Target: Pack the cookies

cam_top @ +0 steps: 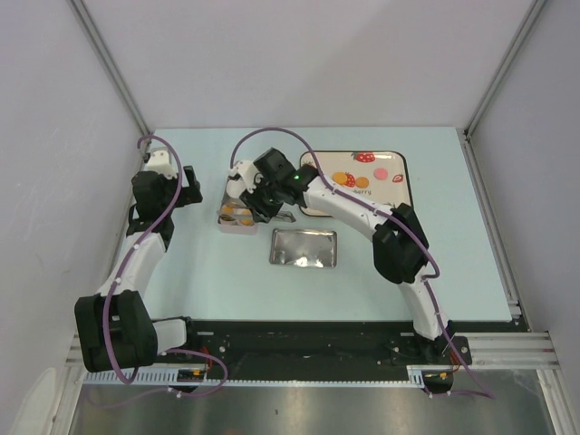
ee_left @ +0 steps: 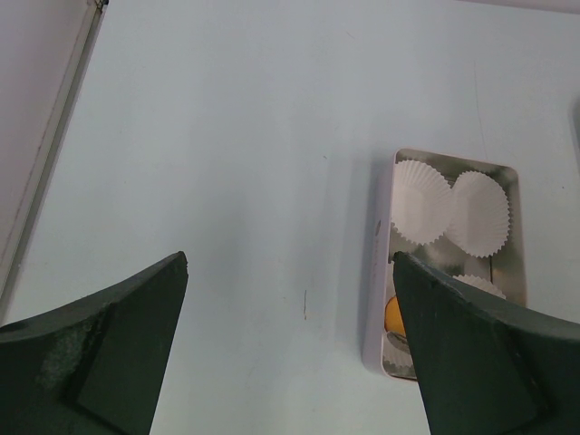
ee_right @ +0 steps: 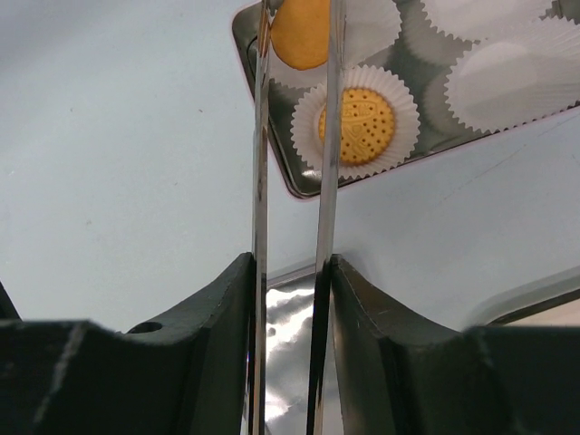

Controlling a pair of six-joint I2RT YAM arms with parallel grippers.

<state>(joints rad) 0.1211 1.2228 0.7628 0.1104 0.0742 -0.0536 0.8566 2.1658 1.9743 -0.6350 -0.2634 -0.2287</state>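
While right claw (ee_right: 290, 281) clamps tongs (ee_right: 260, 163) pinching cookie (ee_right: 299, 32), left claw (ee_left: 290, 263) gapes; paper cups (ee_left: 421, 199) fill tin (ee_left: 375, 281).

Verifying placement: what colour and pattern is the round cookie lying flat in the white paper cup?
Orange-yellow cookie, finely dotted; right wrist view.

**My claw wide open beside the tin**

My left gripper (ee_left: 290, 263) hangs over bare table (ee_left: 227, 136), with nothing between my fingers (ee_left: 118, 353). One finger covers the tin's (ee_left: 453, 161) near corner. Inside the tin sit white paper cups (ee_left: 421, 201). At its near edge an orange cookie (ee_left: 393, 314) peeks out.
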